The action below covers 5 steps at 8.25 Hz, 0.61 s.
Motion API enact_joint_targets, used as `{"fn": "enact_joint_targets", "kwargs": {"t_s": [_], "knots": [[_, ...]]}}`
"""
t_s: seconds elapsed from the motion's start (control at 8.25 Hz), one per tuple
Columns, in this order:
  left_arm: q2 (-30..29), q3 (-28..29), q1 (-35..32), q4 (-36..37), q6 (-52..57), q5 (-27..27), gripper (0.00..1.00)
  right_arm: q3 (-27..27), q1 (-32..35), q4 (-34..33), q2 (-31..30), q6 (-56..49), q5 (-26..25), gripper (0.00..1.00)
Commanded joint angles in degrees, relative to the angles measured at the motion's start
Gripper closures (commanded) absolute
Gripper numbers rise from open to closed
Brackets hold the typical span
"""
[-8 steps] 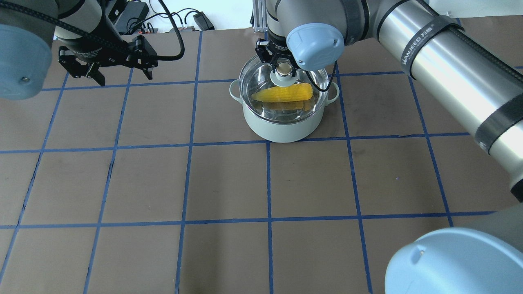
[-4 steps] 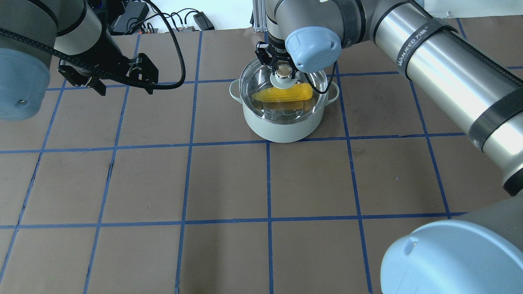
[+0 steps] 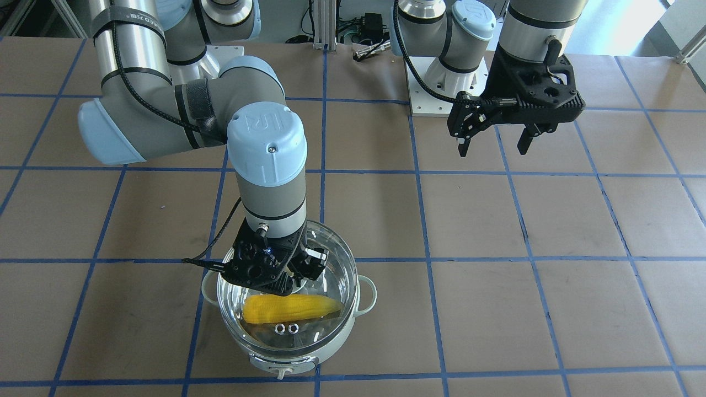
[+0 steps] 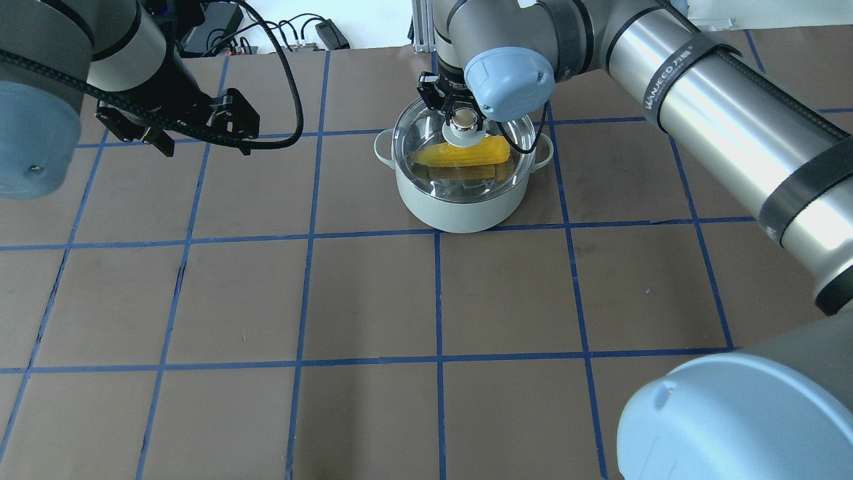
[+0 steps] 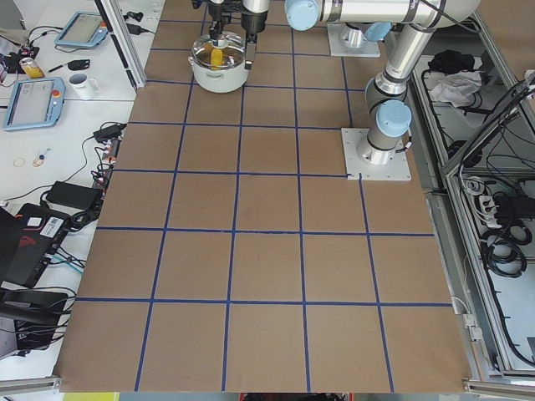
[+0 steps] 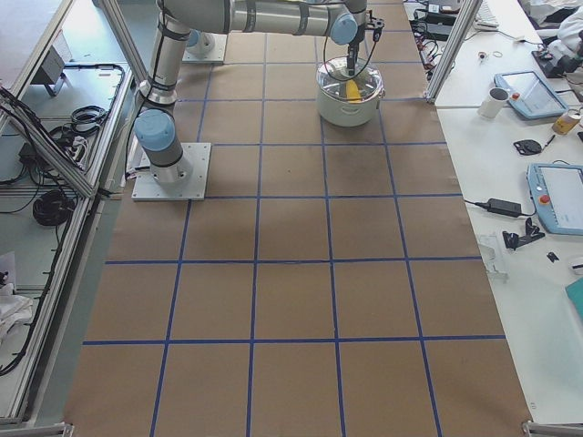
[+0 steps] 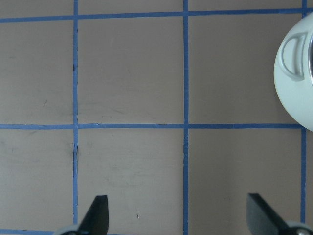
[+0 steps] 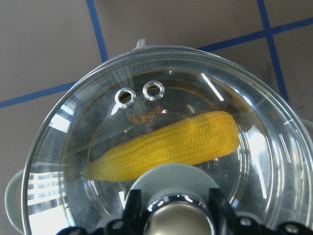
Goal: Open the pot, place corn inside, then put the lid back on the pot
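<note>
Overhead exterior, pot: round pale mint-white pot with loop side handles (image 4: 460,215), standing toward the edge of the brown paper-covered bench (image 4: 373,300) opposite the robot.
Overhead exterior, lid: round clear glass dome lid (image 4: 420,137) over the pot's mouth. Its beige knob (image 4: 464,121) is pinched by the right gripper (image 4: 464,119), since the knob is the only purchase on smooth glass.
Exterior front-facing, corn: bright yellow tapered ear of corn (image 3: 292,309), lying flat inside the pot under the glass.
Exterior front-facing, left gripper: left gripper (image 3: 492,148), fingers spread wide and empty, above bare bench around the middle of its depth, well apart from the pot. Judged parked clear of the right arm.
Exterior left and right: pot distant and small, grips unreadable.
Left wrist-mounted: only bench and blue tape lines (image 7: 186,98) between the tips.
Right wrist-mounted: fingers close against both sides of the knob, with two metal vent rings (image 8: 142,93) above the corn. Whether the lid seats flush cannot be told. Judged last step, release outstanding.
</note>
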Motion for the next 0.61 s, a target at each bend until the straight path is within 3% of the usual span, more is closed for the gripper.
{"fn": "enact_joint_targets", "kwargs": {"t_s": [0.0,0.48], "knots": [[0.0,0.1,0.0,0.0,-0.4,0.4,0.00,0.0,0.0,-0.4,0.7,-0.2,0.0,0.70],[-1.2,0.3,0.1,0.8,1.4,-0.2,0.00,0.1,0.0,-0.5,0.7,-0.2,0.0,0.70]]}}
